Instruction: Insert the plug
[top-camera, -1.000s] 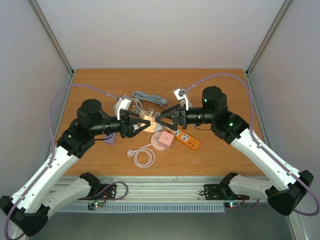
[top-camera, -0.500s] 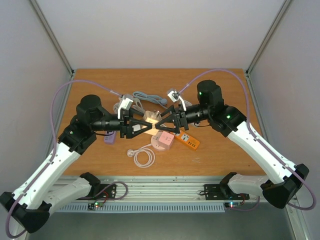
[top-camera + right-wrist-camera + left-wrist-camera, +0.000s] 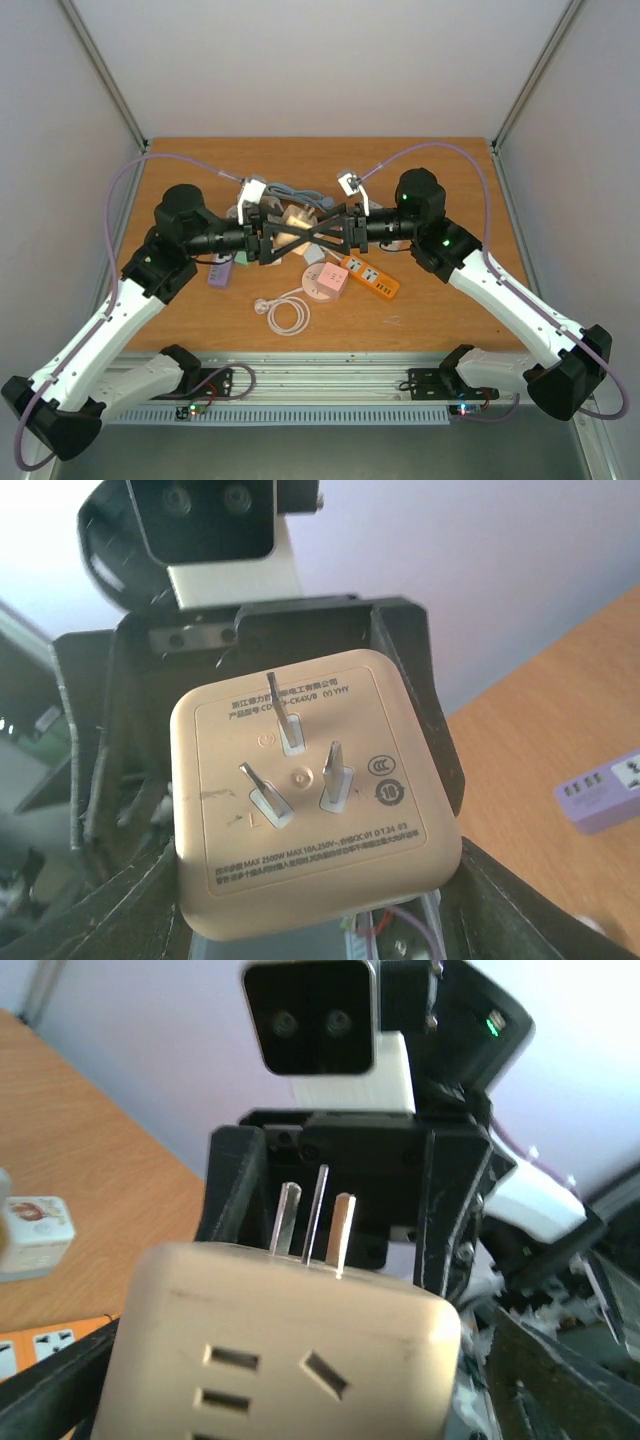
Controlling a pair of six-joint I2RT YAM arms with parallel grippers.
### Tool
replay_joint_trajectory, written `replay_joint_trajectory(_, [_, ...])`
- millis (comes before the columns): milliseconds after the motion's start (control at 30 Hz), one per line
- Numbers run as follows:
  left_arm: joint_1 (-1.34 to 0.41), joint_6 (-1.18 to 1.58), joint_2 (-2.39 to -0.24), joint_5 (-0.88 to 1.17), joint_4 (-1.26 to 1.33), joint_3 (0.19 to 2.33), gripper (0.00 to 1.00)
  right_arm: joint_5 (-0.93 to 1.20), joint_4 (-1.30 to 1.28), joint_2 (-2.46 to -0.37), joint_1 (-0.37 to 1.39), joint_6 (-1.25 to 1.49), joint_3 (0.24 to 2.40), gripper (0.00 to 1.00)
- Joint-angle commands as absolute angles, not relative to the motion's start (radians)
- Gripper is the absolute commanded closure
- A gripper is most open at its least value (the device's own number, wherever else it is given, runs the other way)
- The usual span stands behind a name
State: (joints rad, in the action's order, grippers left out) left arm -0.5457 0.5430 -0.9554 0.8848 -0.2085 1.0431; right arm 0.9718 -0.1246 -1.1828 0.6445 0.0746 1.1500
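Note:
A beige cube adapter plug (image 3: 293, 220) hangs in the air over the table's middle. My left gripper (image 3: 300, 232) is opening around it. The left wrist view shows its socket face (image 3: 280, 1350), with three prongs (image 3: 315, 1215) pointing away. My right gripper (image 3: 312, 232) is shut on the adapter, and its fingers overlap the left gripper's from the opposite side. The right wrist view shows the adapter's prong face (image 3: 305, 790) close up between my right fingers (image 3: 100, 910). An orange power strip (image 3: 372, 277) and a pink socket cube (image 3: 326, 282) lie on the table just below.
A purple power strip (image 3: 220, 272) lies under the left arm and also shows in the right wrist view (image 3: 600, 790). A white coiled cable (image 3: 287, 315) lies near the front. A grey cable (image 3: 292, 192) lies behind the grippers. A small white adapter (image 3: 35, 1235) lies on the table.
The left gripper has risen, and both grippers have closed the gap between them. The left gripper lifted the adapter, and the right gripper has now closed on it.

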Motion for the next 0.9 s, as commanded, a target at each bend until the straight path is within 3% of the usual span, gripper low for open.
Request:
replay_joint_trajectory(0, [-0.551,0.729,-0.934,0.651,-0.021,1.026,0.07,0.79,0.239,-1.179,0.647,0.307,1.092,0.68])
replay_joint_trajectory(233, [-0.551,0.878,-0.919,0.488,0.225,0.941,0.06,0.588,0.4,-1.219,0.649,0.48,1.071,0.67])
replay_joint_trajectory(433, [-0.551,1.015,-0.95,0.48,0.413,0.902,0.12,0.538,0.481,-1.25,0.651,0.572,1.076,0.67])
replay_joint_trajectory(867, [-0.552,1.049,-1.016,0.488,0.413,0.957,0.21,0.593,0.587,-1.292,0.657,0.722,1.064,0.66])
